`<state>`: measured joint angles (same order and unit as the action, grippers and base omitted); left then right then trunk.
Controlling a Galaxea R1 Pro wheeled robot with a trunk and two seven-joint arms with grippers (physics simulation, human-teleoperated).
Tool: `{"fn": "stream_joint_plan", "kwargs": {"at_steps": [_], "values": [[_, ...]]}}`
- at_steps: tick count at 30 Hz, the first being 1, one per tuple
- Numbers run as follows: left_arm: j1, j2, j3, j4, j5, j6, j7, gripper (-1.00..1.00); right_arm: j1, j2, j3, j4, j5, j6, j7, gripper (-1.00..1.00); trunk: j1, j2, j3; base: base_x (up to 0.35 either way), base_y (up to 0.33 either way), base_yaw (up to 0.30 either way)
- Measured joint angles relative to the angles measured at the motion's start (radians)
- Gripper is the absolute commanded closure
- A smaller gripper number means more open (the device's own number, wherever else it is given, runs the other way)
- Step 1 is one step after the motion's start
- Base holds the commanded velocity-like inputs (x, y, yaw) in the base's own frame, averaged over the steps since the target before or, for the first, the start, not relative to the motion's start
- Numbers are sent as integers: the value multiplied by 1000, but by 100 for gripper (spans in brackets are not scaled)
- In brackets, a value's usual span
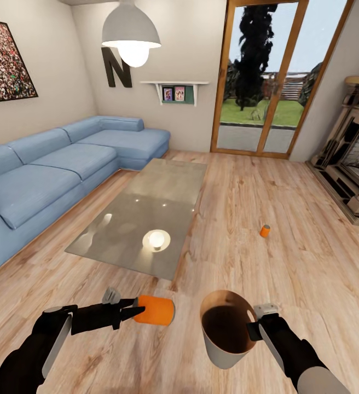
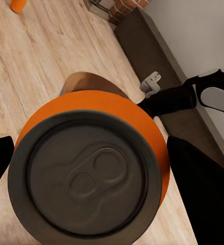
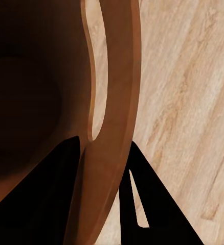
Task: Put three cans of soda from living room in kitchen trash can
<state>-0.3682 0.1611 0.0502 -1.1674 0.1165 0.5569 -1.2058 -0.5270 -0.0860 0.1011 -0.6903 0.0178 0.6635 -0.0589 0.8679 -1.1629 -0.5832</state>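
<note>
My left gripper [image 1: 134,312] is shut on an orange can of soda [image 1: 156,310], held on its side above the floor, just left of the tash can [image 1: 223,350]. Up close, that can [image 2: 91,104] sits between the left gripper's [image 2: 91,171] black fingers [image 2: 199,189], its grey top facing the camera. The bin [image 2: 89,81] lies just beyond it. My right gripper [image 1: 254,330] is shut on the bin's rim [image 3: 112,102], one finger [image 3: 153,204] outside and one inside. A second orange can [image 1: 265,231] stands on the wood floor farther ahead; it also shows in the left wrist view [image 2: 17,5].
A low glass coffee table [image 1: 146,213] lies ahead to the left, with a blue sectional sofa [image 1: 53,169] behind it. A fireplace [image 1: 354,164] stands at the right and glass doors [image 1: 267,82] at the back. Open plank floor runs between table and fireplace.
</note>
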Motion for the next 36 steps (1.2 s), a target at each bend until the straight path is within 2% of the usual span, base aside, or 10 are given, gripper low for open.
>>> {"fn": "stream_joint_plan", "kwargs": {"at_steps": [6,8,12,16,22,24,27,31,33,36], "values": [[0,0,-6,0,34,0,0,100,-2,0,0,4,-1,-2,0,100,0,0,0,0,0,0],[0,-10,-25,0,60,1,0,100,-2,0,0,5,-1,-2,0,100,0,0,0,0,0,0],[0,-25,-40,1,71,0,0,100,-2,1,0,5,-2,-2,0,100,0,0,0,0,0,0],[0,-82,-65,4,77,1,0,100,-2,1,0,9,-1,-3,0,100,0,0,0,0,0,0],[0,-122,-88,5,77,0,0,100,-3,22,2,27,-10,-15,0,100,0,0,0,0,0,0],[0,-130,-90,4,77,0,0,100,-3,30,1,29,3,-17,-1,100,0,0,0,0,0,0],[0,-137,-92,4,77,2,0,100,-3,40,2,30,-10,-20,-13,100,0,0,0,0,0,0],[0,-139,-93,2,77,18,0,100,-3,55,3,37,20,-18,-41,100,0,0,0,0,0,0],[0,-139,-94,2,77,21,0,100,-3,67,3,45,-14,-21,-45,100,0,0,0,0,0,0],[0,-140,-94,2,77,25,0,100,-3,78,3,54,25,-19,-51,100,0,0,0,0,0,0]]}}
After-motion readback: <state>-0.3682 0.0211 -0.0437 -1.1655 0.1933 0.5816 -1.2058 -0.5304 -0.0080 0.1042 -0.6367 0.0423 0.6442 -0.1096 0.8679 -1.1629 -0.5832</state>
